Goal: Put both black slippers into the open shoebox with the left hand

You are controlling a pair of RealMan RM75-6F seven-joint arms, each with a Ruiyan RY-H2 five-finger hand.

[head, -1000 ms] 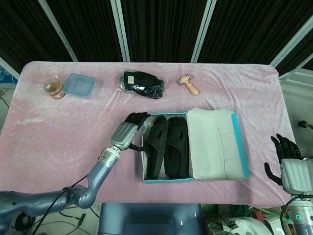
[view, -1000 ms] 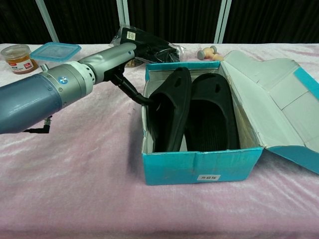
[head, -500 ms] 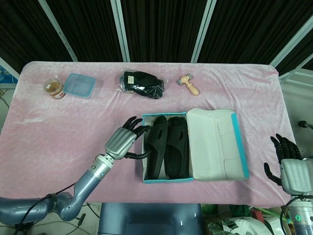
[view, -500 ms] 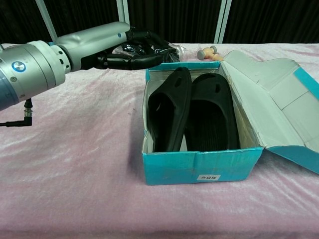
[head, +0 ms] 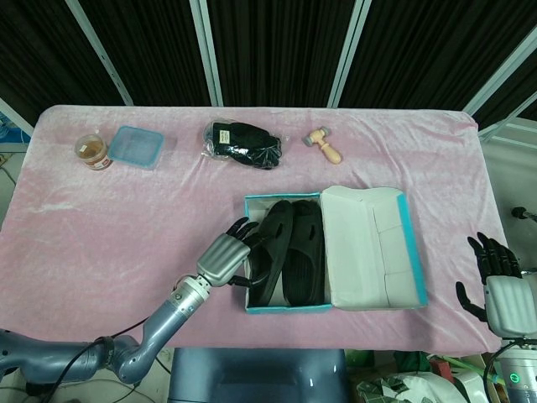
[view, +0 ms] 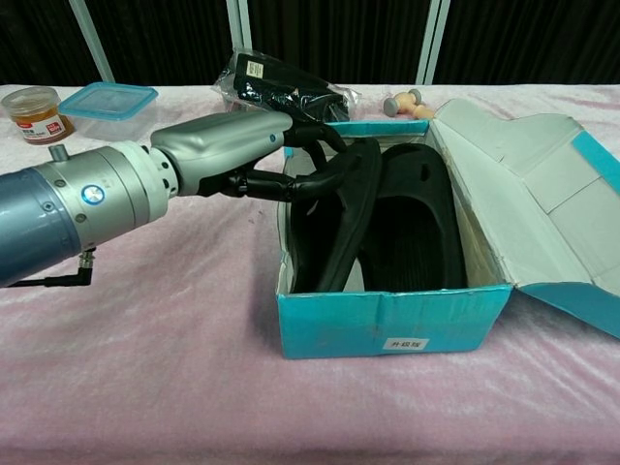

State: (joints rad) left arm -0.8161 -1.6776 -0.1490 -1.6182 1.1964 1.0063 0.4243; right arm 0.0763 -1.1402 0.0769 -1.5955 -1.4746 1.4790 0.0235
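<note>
The open teal shoebox (head: pixel 289 309) (view: pixel 387 325) stands near the table's front edge, its lid (head: pixel 369 243) folded out to the right. Both black slippers are inside. The right slipper (head: pixel 306 252) (view: pixel 412 232) lies flat. The left slipper (head: pixel 273 239) (view: pixel 334 232) is tipped up on its edge against the box's left wall. My left hand (head: pixel 226 256) (view: pixel 232 155) reaches over that wall and grips the tilted slipper's upper edge between its fingers and thumb. My right hand (head: pixel 499 285) hangs past the table's right front corner, fingers spread, holding nothing.
Along the back of the pink cloth sit a jar (head: pixel 92 151), a blue-lidded container (head: pixel 136 147), a black bagged bundle (head: pixel 243 143) (view: pixel 276 92) and a small wooden mallet (head: pixel 325 147). The bundle lies just behind my left hand.
My left hand, raised and open half a second ago, has come down onto the box's left wall and taken hold of the left slipper, which now tilts up more steeply.
</note>
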